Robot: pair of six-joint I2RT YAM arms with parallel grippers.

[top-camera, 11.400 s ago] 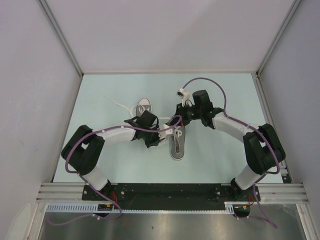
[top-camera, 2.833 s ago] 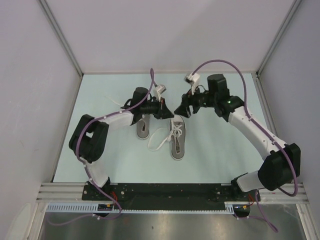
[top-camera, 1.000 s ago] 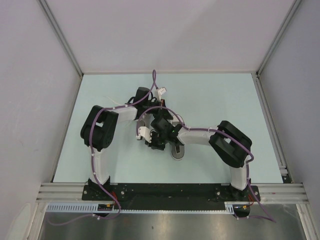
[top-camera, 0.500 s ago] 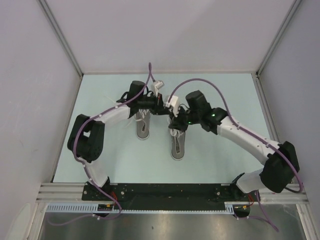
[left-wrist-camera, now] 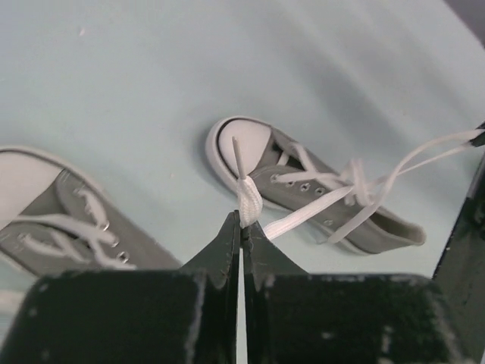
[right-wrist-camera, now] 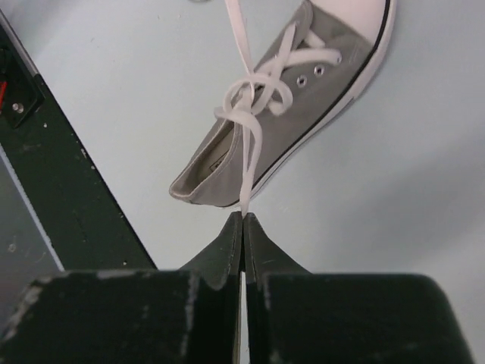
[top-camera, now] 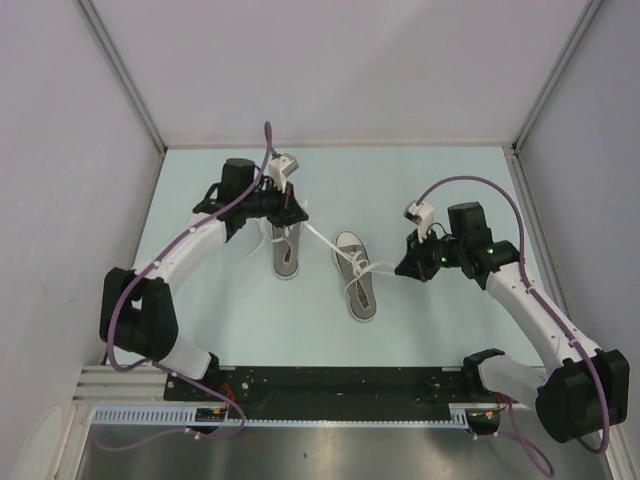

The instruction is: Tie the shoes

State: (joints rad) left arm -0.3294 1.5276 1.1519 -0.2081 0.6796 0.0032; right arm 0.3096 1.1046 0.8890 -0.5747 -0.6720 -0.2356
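both lace ends of the right shoe pinched and stretched apart

two grey shoes with white toe caps are shown on a pale table (top-camera: 450,190), side by side near its middle, toes pointed away from the arm bases. the left shoe (top-camera: 287,258) is partly hidden at its toe by the left gripper (top-camera: 293,213). the right shoe (top-camera: 358,282) is set just beside it, a little nearer the bases and slightly tilted.

the white laces (right-wrist-camera: 250,163) of the right shoe are crossed in a loose tangle over the eyelets, and one strand is led out to each side. the left gripper is clamped tight on one strand close to its tip, with a short stub poking past the fingers (left-wrist-camera: 224,241). the right gripper (top-camera: 403,268) is held to the right of the shoe, apart from it, and is pinched fully closed on the other strand, which is drawn straight from the tangle to the fingertips. both strands are lifted off the table. the left shoe's laces are threaded and lie slack; no gripper is closed on them.
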